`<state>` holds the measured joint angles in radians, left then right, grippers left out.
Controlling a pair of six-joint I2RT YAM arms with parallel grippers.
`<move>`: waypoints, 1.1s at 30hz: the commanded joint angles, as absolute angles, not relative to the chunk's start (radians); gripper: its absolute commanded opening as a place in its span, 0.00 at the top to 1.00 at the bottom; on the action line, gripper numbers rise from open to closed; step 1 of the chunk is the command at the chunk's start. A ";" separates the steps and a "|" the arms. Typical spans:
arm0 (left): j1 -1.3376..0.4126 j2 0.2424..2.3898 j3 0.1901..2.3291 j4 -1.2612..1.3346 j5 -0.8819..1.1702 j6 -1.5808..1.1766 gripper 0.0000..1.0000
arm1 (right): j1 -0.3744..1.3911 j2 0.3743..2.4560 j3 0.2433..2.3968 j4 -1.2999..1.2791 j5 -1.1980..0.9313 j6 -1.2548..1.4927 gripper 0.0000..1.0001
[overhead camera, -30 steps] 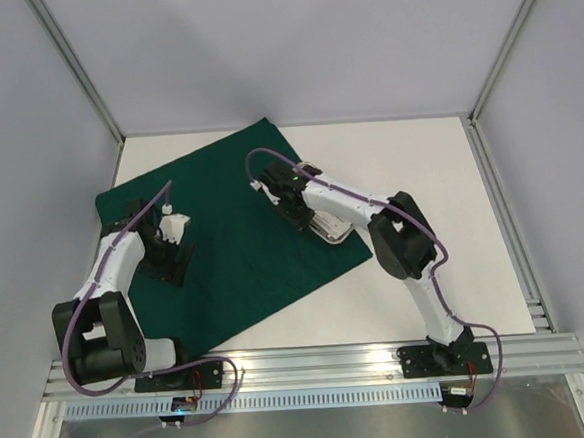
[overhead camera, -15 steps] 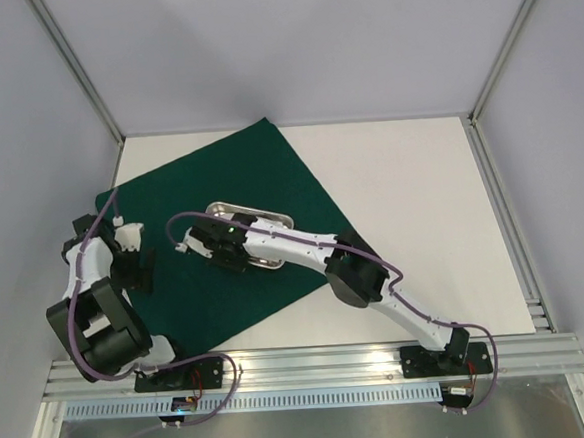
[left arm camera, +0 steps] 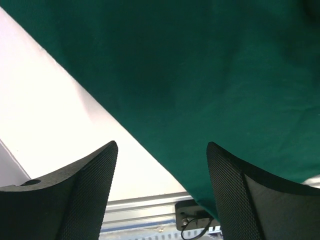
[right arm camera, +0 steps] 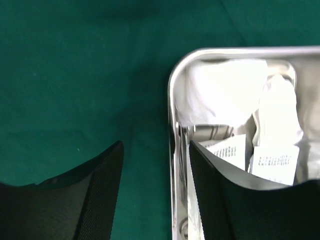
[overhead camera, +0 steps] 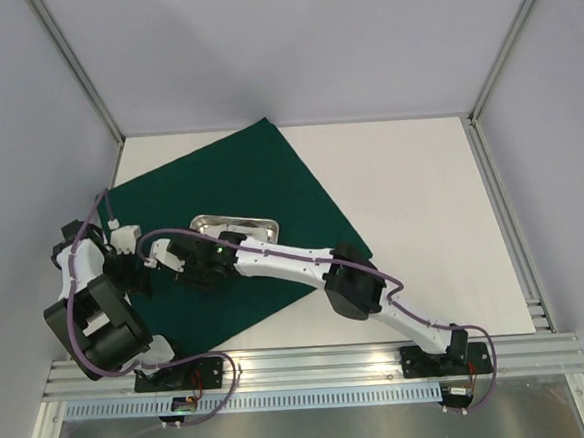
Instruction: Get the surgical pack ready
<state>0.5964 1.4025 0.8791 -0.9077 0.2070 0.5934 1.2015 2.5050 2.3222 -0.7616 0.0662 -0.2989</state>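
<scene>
Setting: a white table [overhead camera: 410,191] seen from above, with two robot arms mounted at its near edge.
Cloth: a dark green cloth [overhead camera: 239,178] lies spread flat and cornerwise over the left half of the table.
Tray: a small steel tray [overhead camera: 232,215] sits on the cloth near its middle, its long side running left to right.
In the tray: white gauze [right arm camera: 220,87] is bunched at one end, and white packets [right arm camera: 272,162] with small print lie beside it. The rest is cut off in the wrist view.
Right arm: the right arm [overhead camera: 285,265] stretches far to the left, low over the cloth, with its wrist just near of the tray's left end.
Right gripper: the jaws of the right gripper [right arm camera: 156,144] stand apart and hold nothing. The tray's near long rim runs through the gap, close to one finger.
Left arm: the left arm [overhead camera: 75,264] is folded up at the cloth's far left side.
Left gripper: the jaws of the left gripper [left arm camera: 162,143] are wide with nothing between them. They are above the cloth's edge, where green meets white table.
</scene>
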 commanded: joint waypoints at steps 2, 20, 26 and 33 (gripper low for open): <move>0.598 1.361 0.980 -0.979 0.343 0.611 0.22 | 1.186 2.356 2.235 -0.680 0.106 -0.246 0.41; 0.302 1.384 1.060 -0.976 0.354 0.460 0.22 | 0.631 1.524 1.093 -0.523 0.124 0.373 0.32; 0.301 1.359 1.029 -0.976 0.342 0.465 0.21 | 0.482 1.529 0.920 -0.427 0.017 0.379 0.30; 0.304 1.319 0.980 -0.973 0.328 0.480 0.21 | 0.465 1.644 0.878 -0.368 -0.057 0.405 0.40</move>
<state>0.3019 1.3590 0.9955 -0.9798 0.3305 0.4801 0.4709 1.6104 0.8982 -0.4515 0.0044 0.3698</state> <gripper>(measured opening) 0.786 0.622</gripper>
